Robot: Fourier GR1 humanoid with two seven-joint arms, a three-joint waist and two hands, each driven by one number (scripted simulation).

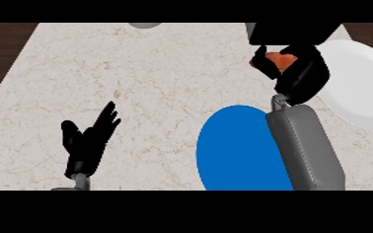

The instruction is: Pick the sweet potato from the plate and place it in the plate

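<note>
— Where is the orange sweet potato (279,59)?

— Clutched in the black right hand (302,74), fingers curled round it, held up near the left rim of the round white plate (350,94).

— And the round blue plate (237,150)?

— On the pale marbled stone counter (146,69), partly under the grey right forearm (306,145).

— The left hand (87,140)?

— Resting lower left, fingers spread, holding nothing.

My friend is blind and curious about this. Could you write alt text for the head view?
The robot's right hand is curled round an orange sweet potato, beside a white plate at the right edge. A blue plate lies nearer on the marble counter, partly under the grey forearm. The left hand rests open at lower left.
</note>
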